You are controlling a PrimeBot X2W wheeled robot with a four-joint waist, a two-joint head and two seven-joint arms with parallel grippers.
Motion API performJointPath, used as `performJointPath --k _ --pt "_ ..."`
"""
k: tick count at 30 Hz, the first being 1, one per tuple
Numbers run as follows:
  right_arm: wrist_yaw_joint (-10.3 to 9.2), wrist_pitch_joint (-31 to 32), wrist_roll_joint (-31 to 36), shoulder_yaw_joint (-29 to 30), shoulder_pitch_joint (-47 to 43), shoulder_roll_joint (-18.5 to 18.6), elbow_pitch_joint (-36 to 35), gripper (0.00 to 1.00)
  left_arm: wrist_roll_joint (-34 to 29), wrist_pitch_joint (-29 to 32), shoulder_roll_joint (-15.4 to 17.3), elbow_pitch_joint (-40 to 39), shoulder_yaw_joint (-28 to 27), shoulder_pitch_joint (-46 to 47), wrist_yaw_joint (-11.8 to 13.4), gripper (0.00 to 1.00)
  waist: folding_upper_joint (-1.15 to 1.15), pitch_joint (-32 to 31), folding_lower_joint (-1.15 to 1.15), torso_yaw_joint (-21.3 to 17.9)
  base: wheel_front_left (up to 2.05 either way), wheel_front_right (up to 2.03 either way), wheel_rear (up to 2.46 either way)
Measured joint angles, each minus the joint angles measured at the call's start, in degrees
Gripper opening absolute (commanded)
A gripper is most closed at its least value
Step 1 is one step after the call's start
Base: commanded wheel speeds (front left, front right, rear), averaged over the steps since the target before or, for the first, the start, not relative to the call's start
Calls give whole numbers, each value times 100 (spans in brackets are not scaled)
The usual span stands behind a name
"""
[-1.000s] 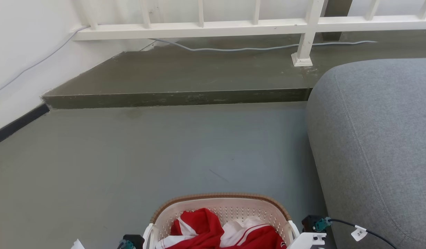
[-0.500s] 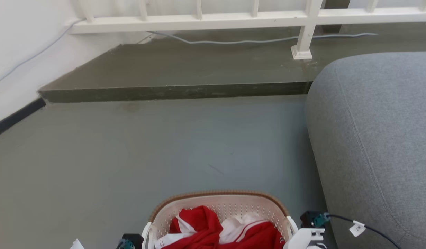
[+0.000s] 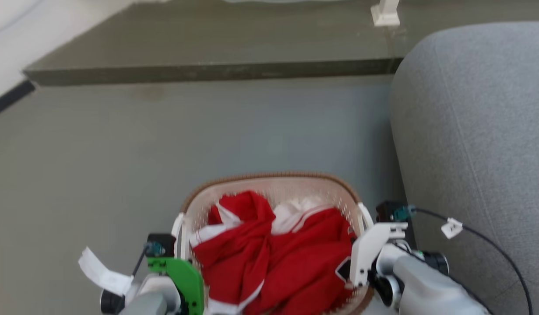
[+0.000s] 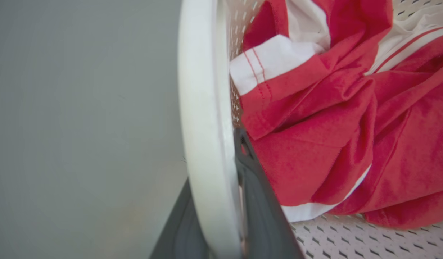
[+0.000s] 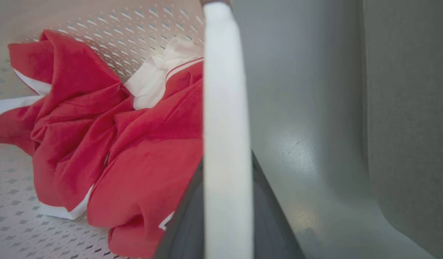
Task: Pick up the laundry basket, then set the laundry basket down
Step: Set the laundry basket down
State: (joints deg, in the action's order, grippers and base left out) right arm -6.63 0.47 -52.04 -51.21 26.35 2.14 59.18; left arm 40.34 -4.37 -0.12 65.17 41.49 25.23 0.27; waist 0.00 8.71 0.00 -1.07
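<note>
Left gripper (image 4: 214, 169): both dark fingers (image 4: 261, 216) sit one on each side of the white left handle (image 4: 201, 90), pressed against it. Clamped on the handle, no visible gap.

Right gripper (image 5: 226, 162): same setup. The white right handle (image 5: 225, 90) runs straight up between its two fingers (image 5: 185, 219), which touch it on both sides. Clamped as well.

Both handles belong to the laundry basket (image 3: 269, 177), which is gripped on its two sides. In the head view it sits low and centre, between the two wrists. The brown woven-look rim curves across the far edge, with cream perforated wall below it. Can't tell whether the base touches the floor (image 3: 120, 153).

Inside is a crumpled red garment with white trim (image 3: 287, 253). It covers most of the bottom and lies against the wall next to both handles. A patch of white fabric (image 3: 295, 208) shows toward the far side.

Grey sofa (image 3: 470, 131) is just to the right of the basket, close to the right wrist. A black cable with a white tag (image 3: 452, 227) loops from that wrist across the sofa front.

Open grey floor to the left and ahead. Beyond that, a raised darker step (image 3: 208, 39) runs across the top, with a white post base (image 3: 385, 15) on it. Black skirting strip (image 3: 11, 98) at the far left. Head view is slightly blurred.
</note>
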Motion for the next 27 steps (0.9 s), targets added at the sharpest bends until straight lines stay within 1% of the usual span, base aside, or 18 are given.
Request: performJointPath --k 13,27 --pt "-2 -149 73 121 1071 15 170 0 -134 -76 20 -98 -67 927 126 0 0 1016 0 11 0 0 0" --pt "-2 -449 121 209 1758 25 280 0 -226 -305 25 -131 -114 1641 230 0 0 2150 1 58 0 0 0"
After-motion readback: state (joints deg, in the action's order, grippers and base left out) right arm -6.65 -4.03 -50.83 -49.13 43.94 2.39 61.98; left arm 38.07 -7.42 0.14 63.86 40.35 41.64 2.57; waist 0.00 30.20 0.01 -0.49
